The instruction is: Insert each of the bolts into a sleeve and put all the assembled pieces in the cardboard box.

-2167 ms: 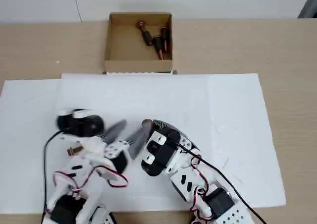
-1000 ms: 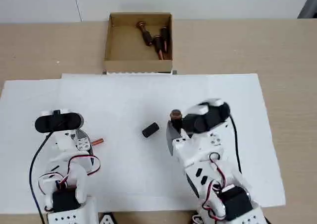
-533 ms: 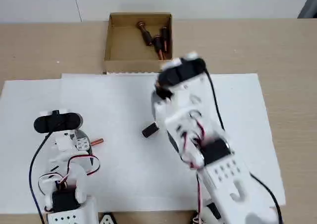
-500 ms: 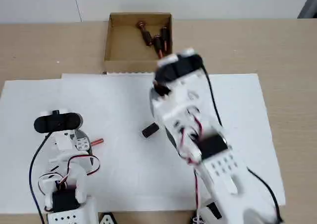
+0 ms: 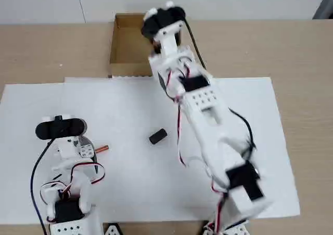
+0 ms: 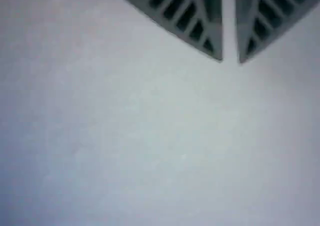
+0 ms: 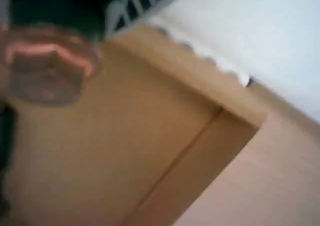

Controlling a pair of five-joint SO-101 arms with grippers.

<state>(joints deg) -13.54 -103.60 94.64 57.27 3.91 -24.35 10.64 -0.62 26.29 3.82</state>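
My right arm (image 5: 179, 79) stretches across the paper to the cardboard box (image 5: 125, 67). Its gripper (image 7: 57, 23) hangs over the box's floor (image 7: 100, 156), shut on an assembled piece. The piece's copper bolt head (image 7: 47, 68) shows below its dark sleeve. A loose black sleeve (image 5: 157, 136) lies on the white paper near the middle. A copper bolt (image 5: 101, 148) lies beside my left arm (image 5: 67, 152) at the near left. My left gripper (image 6: 230, 58) hovers over bare paper, fingers together with nothing between them.
The white paper sheet (image 5: 104, 100) covers most of the tan table (image 5: 291, 48). The box stands just past the paper's far edge. My right arm hides the box's right half. The paper to the right of that arm is bare.
My right arm has swung from the paper's middle out to the box, carrying the assembled piece. The left arm, the loose sleeve and the loose bolt have stayed put over the last second.
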